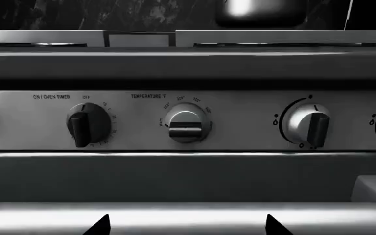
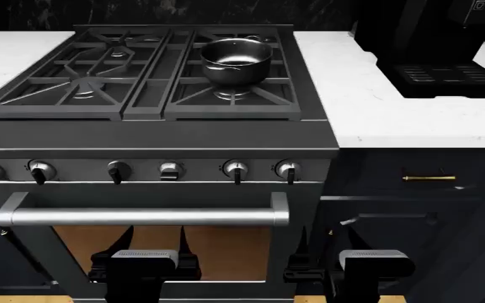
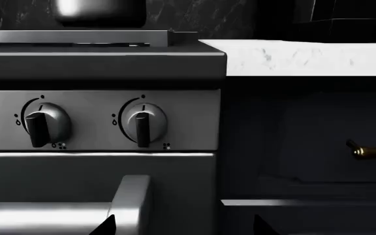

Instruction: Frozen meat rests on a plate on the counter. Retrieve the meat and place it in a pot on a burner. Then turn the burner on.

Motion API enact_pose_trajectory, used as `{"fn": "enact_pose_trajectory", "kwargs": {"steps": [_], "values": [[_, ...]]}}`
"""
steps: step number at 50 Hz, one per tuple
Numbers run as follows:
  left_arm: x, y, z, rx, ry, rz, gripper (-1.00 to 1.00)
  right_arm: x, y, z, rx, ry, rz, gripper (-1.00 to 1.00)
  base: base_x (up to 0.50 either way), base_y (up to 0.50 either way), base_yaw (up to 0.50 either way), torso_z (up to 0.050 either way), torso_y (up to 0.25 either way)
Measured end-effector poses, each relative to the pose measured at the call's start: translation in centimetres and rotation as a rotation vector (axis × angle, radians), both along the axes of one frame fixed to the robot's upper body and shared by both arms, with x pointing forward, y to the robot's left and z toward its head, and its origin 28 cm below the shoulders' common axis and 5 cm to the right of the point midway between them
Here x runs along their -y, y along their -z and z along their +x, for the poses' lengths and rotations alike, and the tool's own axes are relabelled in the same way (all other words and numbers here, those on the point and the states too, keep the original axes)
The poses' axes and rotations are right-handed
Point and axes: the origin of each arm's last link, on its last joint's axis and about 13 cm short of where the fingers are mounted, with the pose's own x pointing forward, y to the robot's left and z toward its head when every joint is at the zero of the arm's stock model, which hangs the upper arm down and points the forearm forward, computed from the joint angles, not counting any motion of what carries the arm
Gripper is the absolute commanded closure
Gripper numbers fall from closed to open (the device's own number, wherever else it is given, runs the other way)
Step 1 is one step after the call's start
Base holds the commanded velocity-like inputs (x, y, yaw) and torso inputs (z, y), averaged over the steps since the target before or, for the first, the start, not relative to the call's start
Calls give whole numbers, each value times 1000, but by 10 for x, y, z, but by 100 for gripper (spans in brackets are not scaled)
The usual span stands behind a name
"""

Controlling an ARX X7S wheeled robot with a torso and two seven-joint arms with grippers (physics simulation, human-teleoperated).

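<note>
Shiny dark steel, the small round pot [image 2: 235, 60] with two short side handles and a rolled rim stands on the right grate of the dark grey stove top [image 2: 154, 129], over a round grey burner [image 2: 230, 95]; its inside looks bare in the head view. White stone tabletop [image 2: 394, 107] with faint grey veins runs to the right of the stove, carrying a black coffee machine [image 2: 441, 50]. The meat cannot be seen in any view, and only a sliver of its plate shows at the left edge of the head view.

Both arms hang low, the left one in front of the oven door, beneath its long steel handle [image 2: 141, 216], the right one past the handle's right end, by the dark cabinet. The left gripper [image 2: 143, 268] and right gripper [image 2: 371, 268] each have their jaws spread apart and hold nothing, well below and in front of the pot. The left wrist view faces the oven timer knob [image 1: 87, 124], the temperature knob [image 1: 186, 125] and a burner knob [image 1: 307, 127]; the right wrist view faces the two rightmost burner knobs [image 3: 144, 123].
</note>
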Motion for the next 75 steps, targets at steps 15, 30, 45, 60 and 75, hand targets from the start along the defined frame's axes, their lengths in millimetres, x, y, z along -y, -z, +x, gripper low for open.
{"fn": "enact_pose_trajectory", "kwargs": {"steps": [15,30,45,60,75], "values": [[0,1,-1,-6,2,-1,-100,0,1,-1,-2,5,-2,-100,0,0,0,0,0],[0,2,0,-15,-10,9,-100,2,2,0,-5,7,-3,-100,0,389,0,0,0],[-1,2,0,-23,-20,17,-100,1,2,0,-6,7,1,-100,0,500,0,0,0],[-1,2,0,-25,-24,24,-100,2,2,0,-3,11,1,-100,0,500,0,0,0],[-1,2,0,-27,-24,23,-100,2,2,0,-2,11,4,-100,0,500,0,0,0]]}}
